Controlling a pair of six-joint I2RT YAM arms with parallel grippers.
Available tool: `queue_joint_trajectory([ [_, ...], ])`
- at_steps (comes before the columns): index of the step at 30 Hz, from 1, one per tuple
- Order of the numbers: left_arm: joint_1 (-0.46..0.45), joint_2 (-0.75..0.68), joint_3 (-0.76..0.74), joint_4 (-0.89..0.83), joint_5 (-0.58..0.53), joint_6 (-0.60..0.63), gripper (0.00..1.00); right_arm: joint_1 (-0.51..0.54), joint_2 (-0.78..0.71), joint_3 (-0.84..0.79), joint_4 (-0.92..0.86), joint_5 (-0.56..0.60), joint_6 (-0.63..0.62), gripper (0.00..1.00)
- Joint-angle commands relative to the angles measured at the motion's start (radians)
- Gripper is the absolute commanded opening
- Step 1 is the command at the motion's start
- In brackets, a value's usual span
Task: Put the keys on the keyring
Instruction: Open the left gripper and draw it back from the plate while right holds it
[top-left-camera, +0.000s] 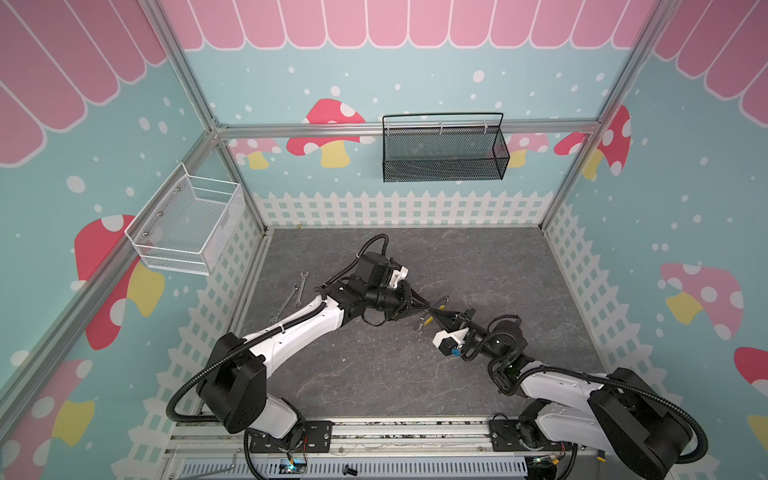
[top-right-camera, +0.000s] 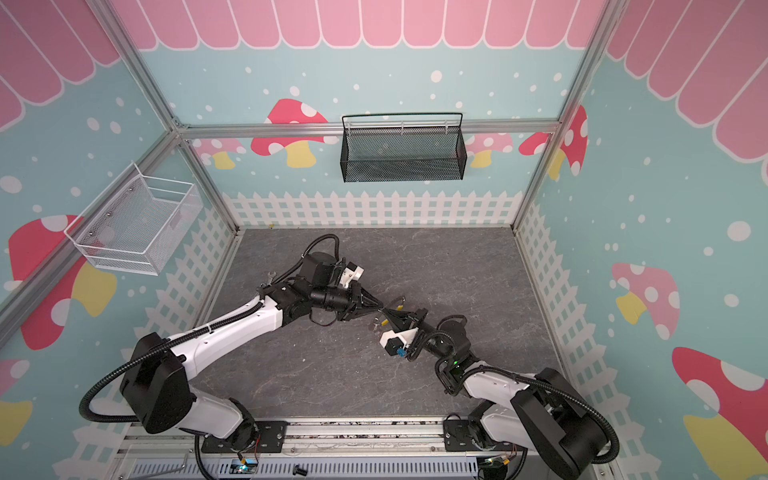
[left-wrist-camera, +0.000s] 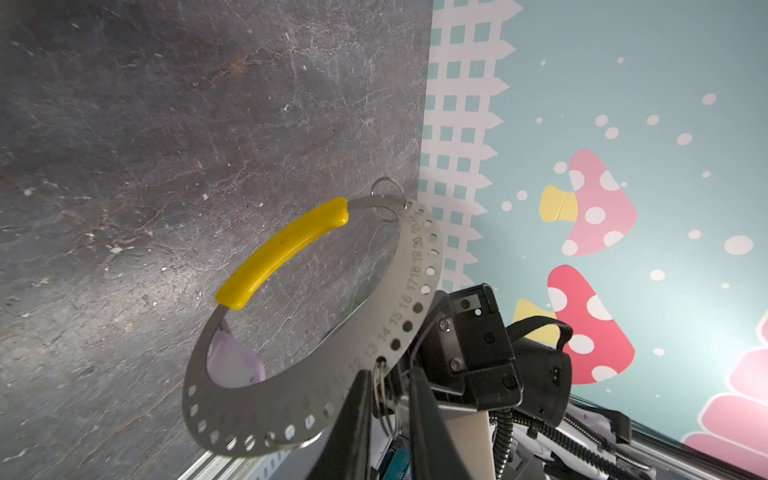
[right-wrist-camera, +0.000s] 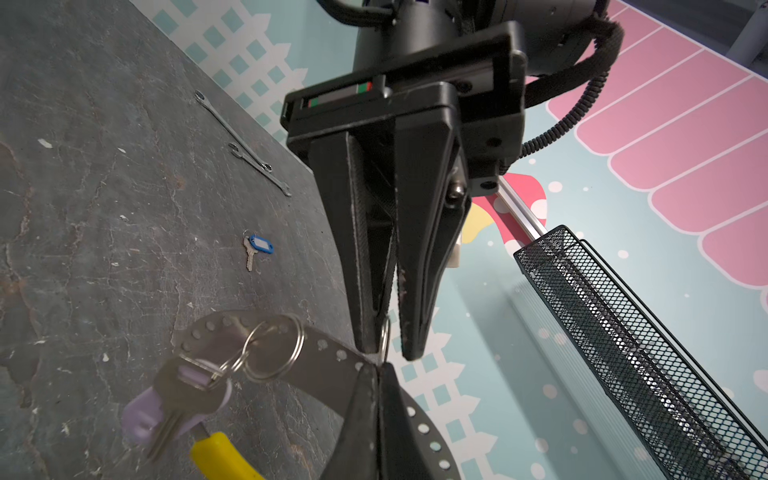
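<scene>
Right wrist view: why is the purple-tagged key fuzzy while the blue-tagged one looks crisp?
In the right wrist view the purple-tagged key hangs close to the lens, out of focus; the blue-tagged key lies farther off, sharp. In the left wrist view the keyring's nearest edge blurs likewise.
</scene>
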Motion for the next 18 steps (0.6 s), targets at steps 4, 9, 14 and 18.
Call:
queue_joint_trajectory([
  [4,0.024,-0.058,0.025,0.053,-0.079,0.045,0.41,0.002,-0.028,-0.012,0.059,-0.013,0.029,0.0],
  [9,0.035,-0.141,0.049,-0.068,-0.213,0.313,0.48,-0.005,-0.042,-0.005,0.048,-0.033,0.109,0.0],
  [14,0.019,-0.277,-0.017,-0.1,-0.411,0.725,0.48,-0.045,-0.056,0.056,-0.057,-0.127,0.254,0.0],
  [18,0.006,-0.419,-0.181,0.089,-0.434,1.037,0.41,-0.094,-0.064,0.108,-0.11,-0.245,0.378,0.0],
])
